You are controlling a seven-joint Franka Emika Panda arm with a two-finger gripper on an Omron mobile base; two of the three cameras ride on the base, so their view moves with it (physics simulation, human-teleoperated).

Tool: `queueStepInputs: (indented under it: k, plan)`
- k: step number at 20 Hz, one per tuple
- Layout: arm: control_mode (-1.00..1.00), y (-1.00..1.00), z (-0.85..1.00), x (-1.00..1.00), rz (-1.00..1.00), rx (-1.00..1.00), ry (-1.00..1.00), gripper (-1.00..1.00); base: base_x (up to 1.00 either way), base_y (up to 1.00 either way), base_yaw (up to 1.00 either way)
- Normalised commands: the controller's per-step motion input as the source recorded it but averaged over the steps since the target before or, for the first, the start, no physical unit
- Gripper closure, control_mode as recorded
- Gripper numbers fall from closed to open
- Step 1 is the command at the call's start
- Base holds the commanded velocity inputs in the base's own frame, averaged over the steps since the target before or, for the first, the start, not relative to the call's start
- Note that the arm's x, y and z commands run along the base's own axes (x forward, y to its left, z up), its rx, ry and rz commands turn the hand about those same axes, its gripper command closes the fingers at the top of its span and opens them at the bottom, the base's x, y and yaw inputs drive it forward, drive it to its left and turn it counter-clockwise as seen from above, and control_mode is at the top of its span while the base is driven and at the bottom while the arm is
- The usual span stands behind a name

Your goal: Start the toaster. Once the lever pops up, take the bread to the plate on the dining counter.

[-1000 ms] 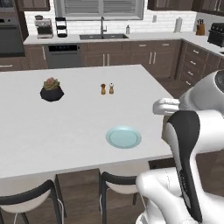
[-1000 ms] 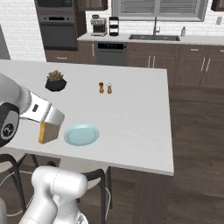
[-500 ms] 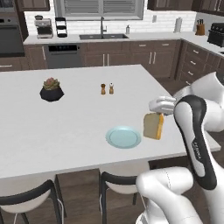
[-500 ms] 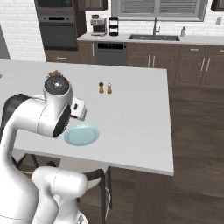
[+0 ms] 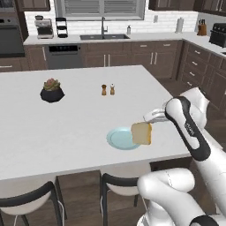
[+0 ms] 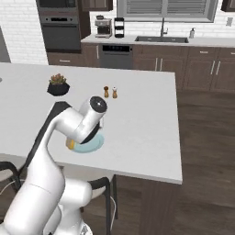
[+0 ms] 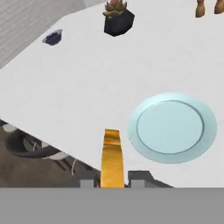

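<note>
My gripper (image 5: 149,124) is shut on the bread (image 5: 141,133), a tan slice with a brown crust that hangs upright just above the dining counter (image 5: 66,128). In the left base view the slice overlaps the right rim of the pale blue plate (image 5: 120,139). The hand view shows the bread (image 7: 112,157) edge-on between my fingertips (image 7: 89,182), beside the plate (image 7: 171,127) and near the counter's front edge. In the right base view my arm covers part of the plate (image 6: 92,145). The black toaster (image 5: 219,34) stands on the far right worktop.
A potted plant (image 5: 52,90) and two small shakers (image 5: 108,89) stand further back on the island. Dark-framed stools (image 5: 119,185) sit under its near edge. A small dark bowl (image 7: 53,37) lies far off on the counter. The sink worktop (image 5: 103,36) runs along the back wall.
The arm has swung out over the island, carrying the bread left and down until it hangs at the plate's edge. The plate, plant and shakers have stayed put.
</note>
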Motion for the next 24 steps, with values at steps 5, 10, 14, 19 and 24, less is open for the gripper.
queueStepInputs:
  k: [5, 10, 14, 19, 24]
  plan:
    - [-1.0, 0.18, -0.44, 0.51, 0.17, 0.06, 0.0, 1.0, 0.0, 0.0, 0.0]
    - [-1.0, 0.11, -0.23, 0.58, 0.01, 0.03, 0.0, 1.0, 0.0, 0.0, 0.0]
    - [-1.0, 0.08, -0.32, 0.48, 0.0, 0.0, 0.0, 1.0, 0.0, 0.0, 0.0]
    - [-1.0, 0.06, -0.57, 0.14, 0.0, 0.0, 0.02, 1.0, 0.0, 0.0, 0.0]
    - [-1.0, 0.0, -0.36, 0.31, -0.02, 0.0, 0.0, 1.0, 0.0, 0.0, 0.0]
